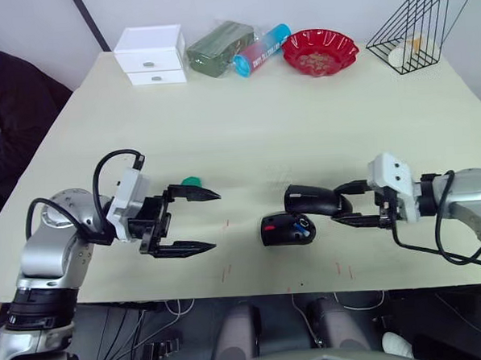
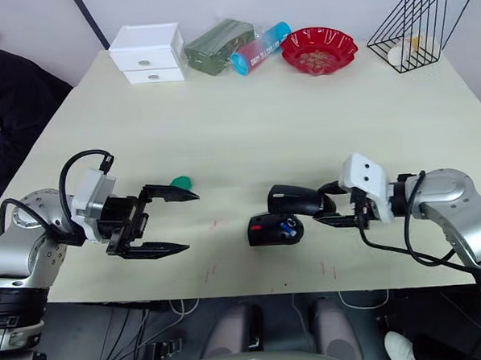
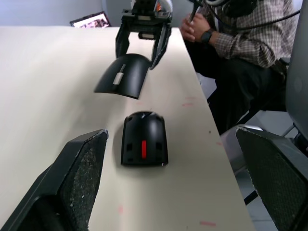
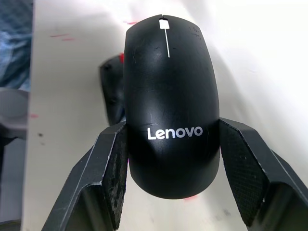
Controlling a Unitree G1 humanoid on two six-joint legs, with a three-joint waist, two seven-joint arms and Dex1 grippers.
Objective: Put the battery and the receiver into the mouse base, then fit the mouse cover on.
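The mouse base (image 1: 285,230) lies on the table near the front edge, with red parts showing. Something small and blue, the battery (image 1: 304,223), sits inside it. The glossy black mouse cover (image 1: 309,199), marked Lenovo, hangs just behind and to the right of the base. My right gripper (image 1: 337,205) is shut on the cover's sides (image 4: 168,96). Well to the left of the base, my left gripper (image 1: 214,221) stands open and holds nothing. The receiver is hidden.
A green round disc (image 1: 191,182) lies just behind the left gripper. Along the far edge stand a white drawer box (image 1: 149,56), a green packet (image 1: 217,46), a blue tube (image 1: 262,50), a red bowl (image 1: 320,51) and a wire rack (image 1: 410,32). A person (image 3: 240,48) sits beyond the table's right side.
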